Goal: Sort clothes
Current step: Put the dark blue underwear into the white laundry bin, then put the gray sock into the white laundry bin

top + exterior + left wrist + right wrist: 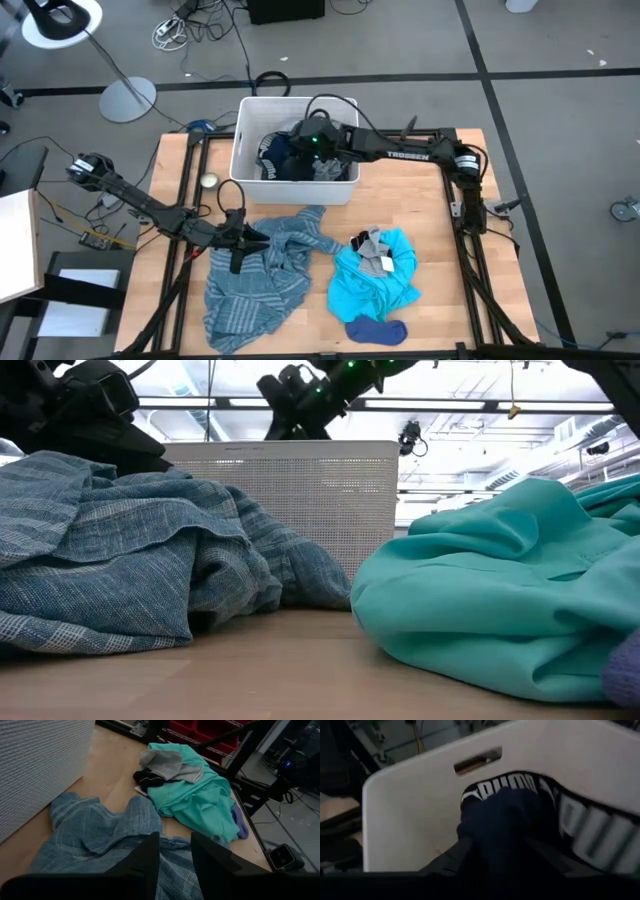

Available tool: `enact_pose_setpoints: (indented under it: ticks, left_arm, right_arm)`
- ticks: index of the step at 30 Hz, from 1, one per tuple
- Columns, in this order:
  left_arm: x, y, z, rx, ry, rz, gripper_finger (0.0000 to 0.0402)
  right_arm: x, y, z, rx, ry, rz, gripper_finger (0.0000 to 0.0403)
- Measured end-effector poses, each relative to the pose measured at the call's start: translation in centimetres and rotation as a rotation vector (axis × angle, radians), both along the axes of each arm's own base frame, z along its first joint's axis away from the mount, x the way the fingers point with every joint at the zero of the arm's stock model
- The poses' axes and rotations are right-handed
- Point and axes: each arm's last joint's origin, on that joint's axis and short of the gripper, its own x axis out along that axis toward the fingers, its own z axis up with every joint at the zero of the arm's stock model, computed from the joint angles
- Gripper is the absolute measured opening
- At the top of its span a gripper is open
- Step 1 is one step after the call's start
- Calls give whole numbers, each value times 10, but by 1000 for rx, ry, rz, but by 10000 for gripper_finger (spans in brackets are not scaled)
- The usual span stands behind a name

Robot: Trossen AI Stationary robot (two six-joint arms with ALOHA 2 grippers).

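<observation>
High view: right end effector [300, 143] over bin [250, 110], above navy garment [272, 155].

The bin [246, 152] interior is blocked: dark clothes [283, 160] fill it and the right gripper [310, 140] hangs above them. Bare table [432, 215] lies beside the turquoise garment [375, 285]. A narrow gap separates that garment from the striped top [262, 280].

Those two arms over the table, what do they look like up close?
Both are slim black jointed arms. The right arm has white "TROSSEN" lettering on its side and a small green light near its tool. The left arm has a looping black cable by its tool. Each tool ends in two flat dark fingers.
</observation>
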Motion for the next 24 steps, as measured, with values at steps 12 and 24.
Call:
enact_pose_setpoints:
  ticks: [12,24]
  left_arm:
    - [0,0,0,0,3,-4,117]
    - [0,0,0,-1,5,-10,117]
  right_arm:
    - [-64,10,76,-24,-39,19,237]
    - [-166,120,114,93,209,-22,229]
